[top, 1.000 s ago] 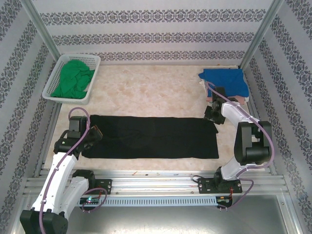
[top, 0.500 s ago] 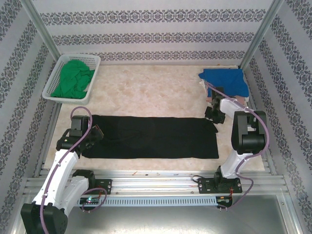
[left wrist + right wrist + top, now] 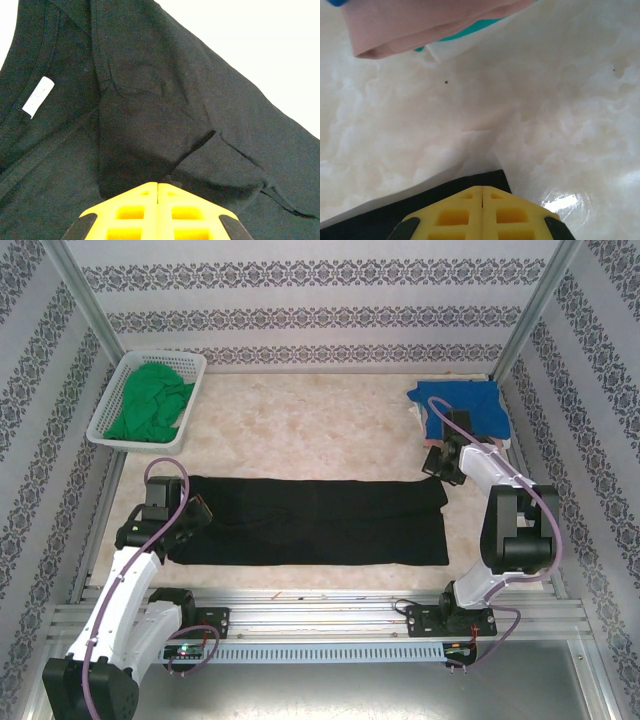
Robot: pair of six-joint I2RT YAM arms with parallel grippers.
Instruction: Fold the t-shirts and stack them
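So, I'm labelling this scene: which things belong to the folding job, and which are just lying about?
Job: black t-shirt, green t-shirt, blue t-shirt, pink t-shirt.
Lying about: white basket, which holds the green one; marbled table.

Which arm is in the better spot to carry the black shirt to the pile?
The right: its fingers are shut on a corner of the black t-shirt, beside the blue-topped pile.
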